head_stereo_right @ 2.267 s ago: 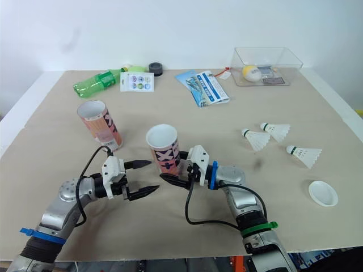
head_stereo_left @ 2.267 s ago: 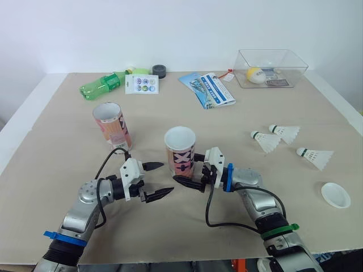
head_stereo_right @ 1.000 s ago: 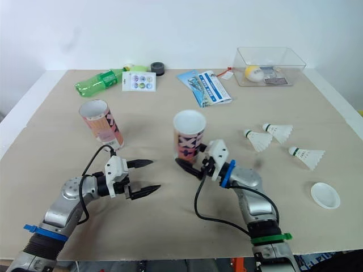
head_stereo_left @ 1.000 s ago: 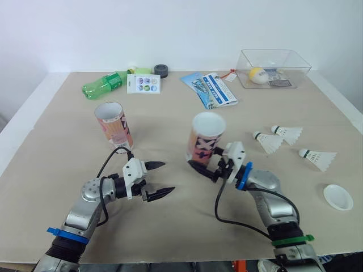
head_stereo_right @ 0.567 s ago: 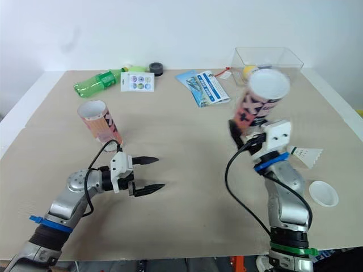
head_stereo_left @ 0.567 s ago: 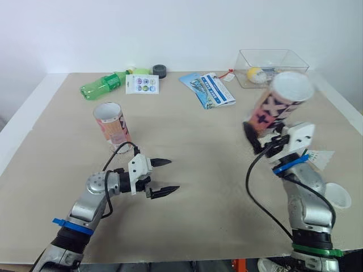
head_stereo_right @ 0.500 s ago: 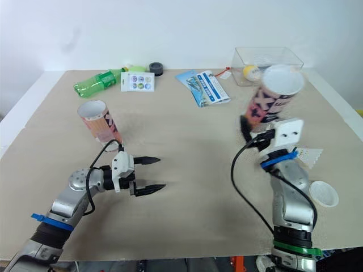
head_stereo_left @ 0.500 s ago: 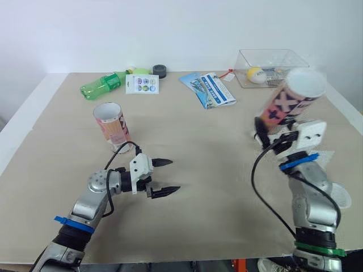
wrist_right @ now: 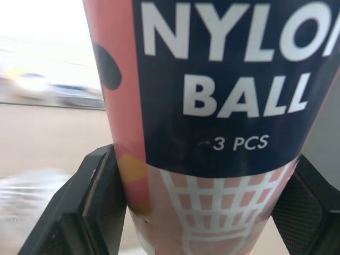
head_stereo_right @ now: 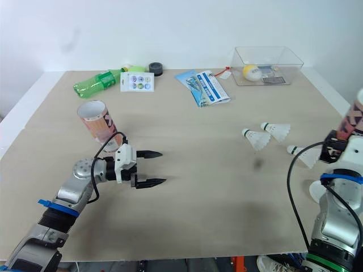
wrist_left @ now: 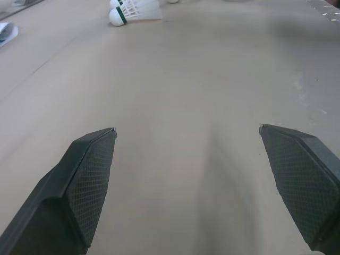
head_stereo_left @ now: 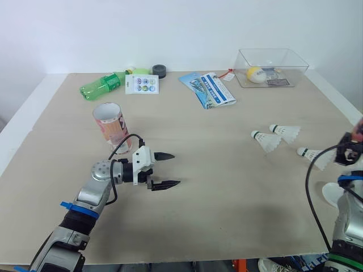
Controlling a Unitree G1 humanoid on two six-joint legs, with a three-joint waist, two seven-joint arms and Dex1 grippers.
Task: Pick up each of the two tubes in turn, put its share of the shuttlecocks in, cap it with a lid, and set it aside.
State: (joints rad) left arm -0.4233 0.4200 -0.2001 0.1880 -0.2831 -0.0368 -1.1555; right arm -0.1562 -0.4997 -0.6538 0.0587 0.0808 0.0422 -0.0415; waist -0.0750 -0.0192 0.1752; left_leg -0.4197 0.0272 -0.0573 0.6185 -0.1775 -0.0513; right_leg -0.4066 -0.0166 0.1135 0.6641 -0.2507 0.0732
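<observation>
One pink printed tube (head_stereo_left: 112,126) stands upright and open-topped on the left of the table. My left gripper (head_stereo_left: 165,169) hovers open just right of it, nothing between its fingers (wrist_left: 85,175). The second tube (head_stereo_right: 353,122) is lifted at the far right edge, with my right gripper (head_stereo_right: 339,148) shut on it. In the right wrist view its "NYLON BALL" label (wrist_right: 223,95) sits between both pads. Three white shuttlecocks (head_stereo_left: 266,140) (head_stereo_left: 286,133) (head_stereo_left: 315,154) lie on the right. A white lid (head_stereo_right: 319,192) lies beside my right arm, partly hidden.
Along the far edge lie a green bottle (head_stereo_left: 103,85), a sticker card (head_stereo_left: 142,84), a black tape roll (head_stereo_left: 159,70), a blue booklet (head_stereo_left: 208,89) and a clear box (head_stereo_left: 272,67) holding a yellow ball.
My right gripper has lifted the second tube from the table's middle and swung it to the far right edge. My left gripper has edged forward, still open.
</observation>
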